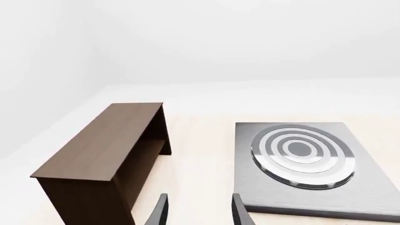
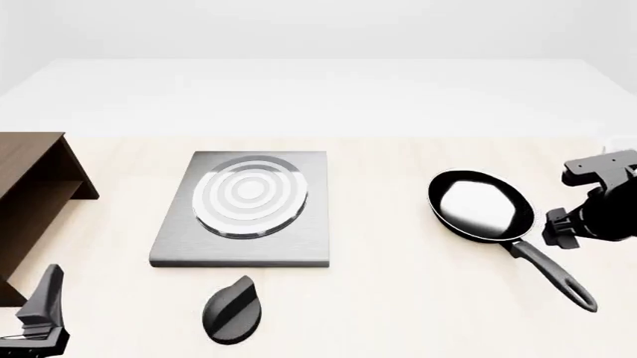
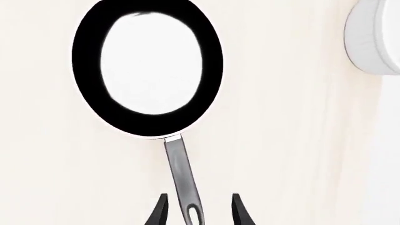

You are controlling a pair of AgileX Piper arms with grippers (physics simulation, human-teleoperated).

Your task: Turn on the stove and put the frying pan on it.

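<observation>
The stove (image 2: 242,209) is a flat grey slab with a silver ring burner, left of the table's middle; it also shows in the left wrist view as the stove (image 1: 312,161). Its black oval knob (image 2: 234,309) lies apart, in front of the slab. The frying pan (image 2: 481,206) sits on the table at the right, its handle (image 2: 553,272) pointing toward the front right. My right gripper (image 3: 198,213) is open, with the loop end of the pan handle (image 3: 181,173) showing between its fingers, untouched. My left gripper (image 1: 198,213) is open and empty, near the front left.
A dark brown bench (image 2: 30,201) stands at the table's left edge, close to my left gripper (image 2: 40,313). A white bowl (image 3: 375,37) sits beyond the pan (image 3: 147,70) on the far right. My right arm (image 2: 597,201) hangs over the right edge.
</observation>
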